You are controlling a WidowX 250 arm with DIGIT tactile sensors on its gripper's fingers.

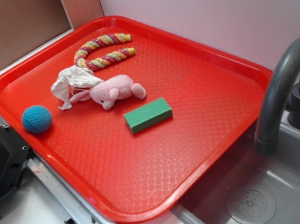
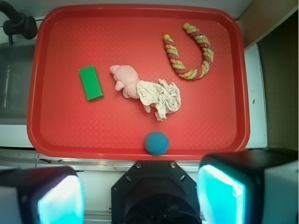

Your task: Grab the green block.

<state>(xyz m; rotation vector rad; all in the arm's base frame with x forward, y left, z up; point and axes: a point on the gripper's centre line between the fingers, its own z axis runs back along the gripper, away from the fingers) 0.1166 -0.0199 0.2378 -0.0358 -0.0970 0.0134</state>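
Wrist view looks straight down on the red tray from high above, and only the two finger pads of the gripper show, blurred and cut off by the lower edge; they stand wide apart with nothing between them, so the jaws are released. The gripper is well back from the tray's near rim, over the robot's black base. In the exterior view the gripper does not appear at all; only a dark piece of the robot's frame shows at the lower left, too cropped to read.

The green block lies flat on the tray, clear of everything, just beside the pink toy on the side toward the sink. In the wrist view its long axis runs nearly up and down, tilted slightly; in the exterior view the block lies on a diagonal, its far end pointing toward the faucet.

The toy's head end is partly covered by a crumpled white cloth. A blue ball sits near the rim closest to the robot, and a striped rope curves in a U by the far corner. The sink and faucet are cut off at the frame edges.
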